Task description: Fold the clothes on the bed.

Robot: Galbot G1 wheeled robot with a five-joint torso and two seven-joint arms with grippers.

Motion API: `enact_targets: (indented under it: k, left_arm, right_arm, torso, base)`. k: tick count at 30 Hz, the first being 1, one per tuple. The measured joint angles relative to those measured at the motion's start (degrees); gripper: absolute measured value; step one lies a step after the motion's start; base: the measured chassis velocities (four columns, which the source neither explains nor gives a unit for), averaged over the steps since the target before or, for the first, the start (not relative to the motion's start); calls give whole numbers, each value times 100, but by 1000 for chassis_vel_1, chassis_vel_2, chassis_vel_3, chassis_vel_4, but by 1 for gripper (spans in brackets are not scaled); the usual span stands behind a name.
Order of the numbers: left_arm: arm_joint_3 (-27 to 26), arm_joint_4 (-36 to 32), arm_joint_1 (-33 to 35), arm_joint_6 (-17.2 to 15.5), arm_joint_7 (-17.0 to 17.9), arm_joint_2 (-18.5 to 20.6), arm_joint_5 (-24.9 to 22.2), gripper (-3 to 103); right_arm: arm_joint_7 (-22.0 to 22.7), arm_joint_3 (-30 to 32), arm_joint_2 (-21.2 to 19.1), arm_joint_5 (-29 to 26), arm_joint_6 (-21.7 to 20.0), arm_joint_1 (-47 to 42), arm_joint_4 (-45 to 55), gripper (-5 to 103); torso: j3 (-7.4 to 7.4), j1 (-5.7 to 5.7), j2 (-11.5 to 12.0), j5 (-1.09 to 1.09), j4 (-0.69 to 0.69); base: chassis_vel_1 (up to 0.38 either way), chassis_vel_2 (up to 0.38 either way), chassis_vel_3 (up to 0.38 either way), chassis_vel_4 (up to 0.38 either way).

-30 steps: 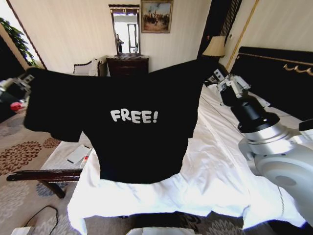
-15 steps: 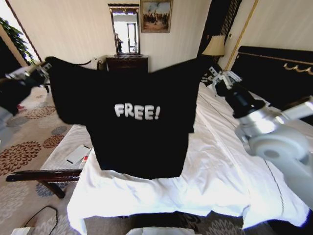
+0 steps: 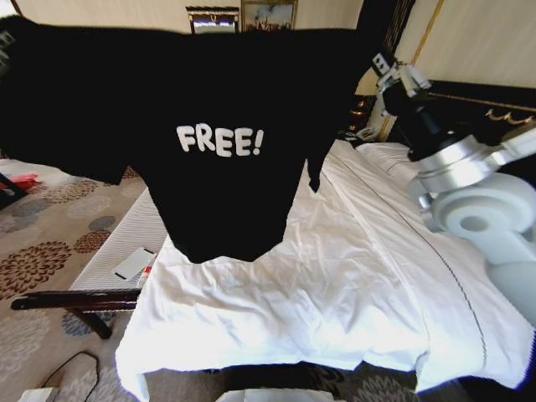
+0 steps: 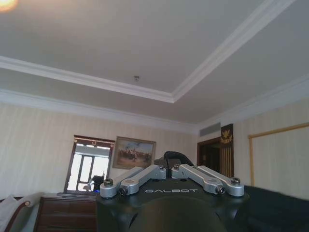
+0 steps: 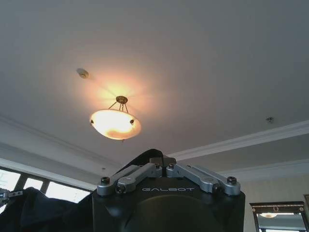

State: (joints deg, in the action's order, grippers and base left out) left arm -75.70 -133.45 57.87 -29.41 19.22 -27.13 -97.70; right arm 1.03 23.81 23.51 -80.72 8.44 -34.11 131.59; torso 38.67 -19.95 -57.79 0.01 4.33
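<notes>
The clothes are one black T-shirt (image 3: 218,100) with a white "FREE!" print, held up high and spread wide in front of me. Its hem hangs over the foot of the bed (image 3: 335,285), which has a white rumpled duvet. At the shirt's right shoulder, up near the headboard, my right gripper (image 3: 392,74) is shut on the fabric. The right wrist view shows black cloth pinched in that gripper (image 5: 157,157), with more of the shirt (image 5: 38,212) trailing off. The left wrist view shows my left gripper (image 4: 166,162) pointing at the ceiling, shut on a fold of black cloth.
A pale chaise with a dark wooden frame (image 3: 75,300) stands left of the bed, with a small white object (image 3: 134,264) on it. The dark headboard (image 3: 486,109) rises at the right. A cable (image 3: 67,368) lies on the patterned carpet.
Both arms have gone up and apart. The shirt now hangs higher and wider, its hem has risen off the duvet, and the left gripper has passed the head view's left edge.
</notes>
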Motion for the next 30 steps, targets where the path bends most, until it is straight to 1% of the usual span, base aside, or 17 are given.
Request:
enact_targets:
  k: [1, 3, 4, 6, 8, 9, 11, 14, 16, 17, 19, 20, 24, 25, 26, 28, 30]
  left_arm:
    - [0, 0, 0, 0, 0, 0, 0, 0]
    - [-273, -270, 296, -37, 18, -109, -136, 0]
    - [-610, -524, 601, -50, 21, -225, -290, 0]
    - [-744, -623, 715, -55, 26, -275, -353, 0]
    - [-1251, -934, 1022, -84, 67, -434, -713, 0]
    - [-1494, -986, 1099, -97, 132, -475, -976, 0]
    - [-1571, -993, 1121, -101, 156, -483, -1065, 0]
    - [-2160, -1015, 1247, -162, 322, -502, -1729, 0]
    - [-2199, -1015, 1253, -176, 341, -504, -1787, 0]
    - [-2273, -1015, 1269, -209, 389, -519, -1898, 0]
    - [-2254, -1012, 1283, -266, 452, -597, -1946, 0]
    - [-2254, -1012, 1283, -266, 452, -597, -1946, 0]
    - [-1776, -998, 1369, -480, 552, -850, -1731, 0]
    - [-1584, -995, 1427, -545, 572, -937, -1595, 0]
    - [-1584, -995, 1427, -545, 572, -937, -1595, 0]
    - [-1324, -991, 1521, -619, 604, -1048, -1402, 0]
    - [-866, -987, 1642, -747, 720, -1186, -1227, 0]
  right_arm:
    - [0, 0, 0, 0, 0, 0, 0, 0]
    - [76, 281, -60, -9, 0, -280, 242, 0]
    - [195, 516, -104, -49, -2, -509, 511, 0]
    - [252, 609, -121, -84, -9, -580, 617, 0]
    - [552, 1044, -214, -337, -82, -836, 1057, 0]
    - [725, 1262, -278, -475, -135, -921, 1154, 0]
    - [776, 1326, -302, -514, -151, -939, 1172, 0]
    - [1252, 1714, -484, -705, -336, -993, 1211, 0]
    - [1297, 1732, -497, -719, -362, -993, 1211, 0]
    - [1476, 1794, -541, -781, -459, -991, 1210, 0]
    - [1727, 1829, -570, -816, -581, -997, 1203, 0]
    - [1727, 1829, -570, -816, -581, -997, 1203, 0]
    - [2029, 1650, -496, -678, -789, -1121, 1190, 0]
    - [2037, 1564, -427, -590, -864, -1252, 1186, 0]
    - [2037, 1564, -427, -590, -864, -1252, 1186, 0]
    - [2018, 1437, -303, -432, -965, -1528, 1181, 0]
    - [1800, 1082, -47, -23, -1050, -1998, 1165, 0]
  torso:
    - [0, 0, 0, 0, 0]
    - [0, 0, 0, -1, 0]
    - [0, -1, 0, 0, -1]
    - [0, -1, 0, 1, -2]
    - [-1, 0, 0, -1, -3]
    - [-1, 1, -1, -1, -2]
    - [-1, 1, -1, -1, -2]
    - [-1, 1, -1, -1, -3]
    - [-1, 1, -1, -1, -3]
    - [0, 0, 0, -1, -2]
    - [0, 0, 0, 1, -1]
    - [0, 0, 0, 1, -1]
    - [0, 0, -1, -2, -2]
    - [0, 0, 0, -3, -2]
    - [0, 0, 0, -3, -2]
    - [1, 0, -1, -4, -3]
    - [1, -1, 0, 2, -2]
  base:
    - [0, 0, 0, 0]
    - [0, 0, 0, 0]
    - [0, 0, 0, 0]
    - [0, 0, 0, 0]
    - [0, 0, 0, 0]
    - [0, 0, 0, 0]
    - [0, 0, 0, 0]
    - [0, 0, 0, 0]
    - [0, 0, 0, 0]
    - [0, 0, 0, 0]
    - [0, 0, 0, 0]
    - [0, 0, 0, 0]
    - [0, 0, 0, 0]
    - [0, 0, 0, 0]
    - [0, 0, 0, 0]
    - [0, 0, 0, 0]
    - [0, 0, 0, 0]
